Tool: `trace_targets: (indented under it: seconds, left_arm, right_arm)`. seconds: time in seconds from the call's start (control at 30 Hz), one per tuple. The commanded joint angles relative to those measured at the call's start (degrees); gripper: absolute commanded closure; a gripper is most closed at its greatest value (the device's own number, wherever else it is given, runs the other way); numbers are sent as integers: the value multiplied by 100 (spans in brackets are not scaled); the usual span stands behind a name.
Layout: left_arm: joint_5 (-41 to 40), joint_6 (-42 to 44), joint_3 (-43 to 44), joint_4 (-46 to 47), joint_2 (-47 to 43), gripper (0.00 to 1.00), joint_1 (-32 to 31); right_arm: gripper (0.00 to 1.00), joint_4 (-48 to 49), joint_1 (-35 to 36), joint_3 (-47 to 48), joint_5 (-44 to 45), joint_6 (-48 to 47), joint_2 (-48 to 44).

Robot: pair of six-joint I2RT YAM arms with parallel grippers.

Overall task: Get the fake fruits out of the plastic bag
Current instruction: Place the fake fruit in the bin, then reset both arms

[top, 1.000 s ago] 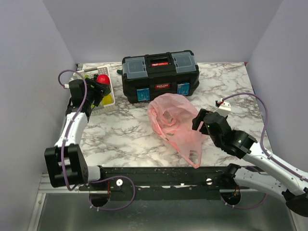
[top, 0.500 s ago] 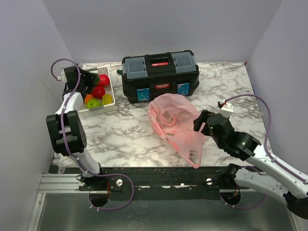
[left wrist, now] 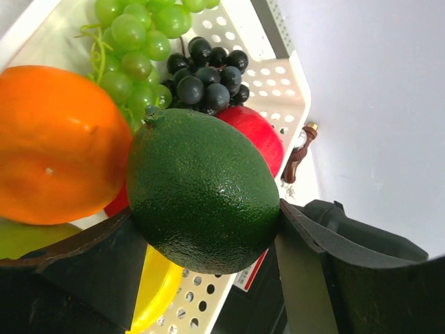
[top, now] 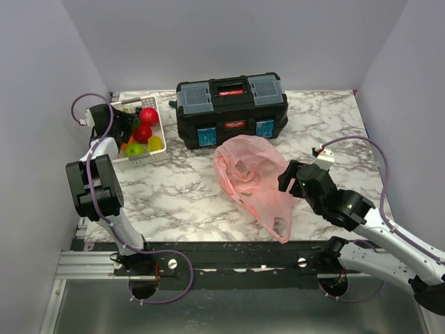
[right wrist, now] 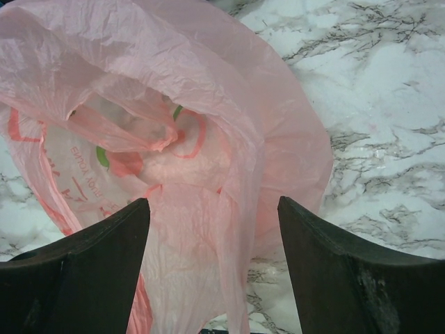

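Fruit crowds the white basket (left wrist: 278, 76) at the far left corner of the counter (top: 181, 188): an orange (left wrist: 52, 146), a red apple (left wrist: 254, 136), a yellow lemon (left wrist: 156, 289), dark grapes (left wrist: 205, 69) and a light green grape bunch (left wrist: 132, 42) beside them. The left pincer (left wrist: 201, 236) hangs right over that pile, pinching a dark green fruit (left wrist: 205, 188) with a pebbled skin. The fruit sits snug between both fingers and touches each one. From where the wrist camera looks, I can't say whether it touches the fruits beneath it.

The plastic bag (top: 254, 174) lies crumpled on the marble, just in front of the black toolbox (top: 231, 110), with one loop handle trailing toward the near edge. The right pincer (right wrist: 212, 205) is at the bag's right side, fingers spread wide with pink film showing between them and nothing gripped. The folds hide whatever is inside the bag.
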Motion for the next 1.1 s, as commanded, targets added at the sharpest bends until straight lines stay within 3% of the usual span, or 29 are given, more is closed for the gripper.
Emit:
trace_targets:
  seconds: [0.0,0.23,0.3,0.33,0.7,0.8,1.07]
  left_arm:
    - [-197,-79,-119,140,-203,40,17]
    - [-230,-122,-146,-11,-363,27,20]
    - [-272,-127,-262,21,-462,20,13]
    - [-296,-127,-283,21,-493,13,19]
    - [311,-425,-1003,236,-1227,11,-44]
    - [517,-273,-1172,187,-1609,11,-342]
    - [422,474,-1189,-62,-2811,10,-2118]
  right_arm:
    - [23,15,22,176,-176,69,95]
    - [23,-37,22,116,-200,137,-43]
    - [23,-31,22,78,-195,175,-80]
    - [24,-15,22,72,-216,166,-86]
    - [23,-1,22,173,-172,55,-68]
    - [23,91,22,182,-206,-17,-72]
    - [16,-108,22,503,36,-228,-57]
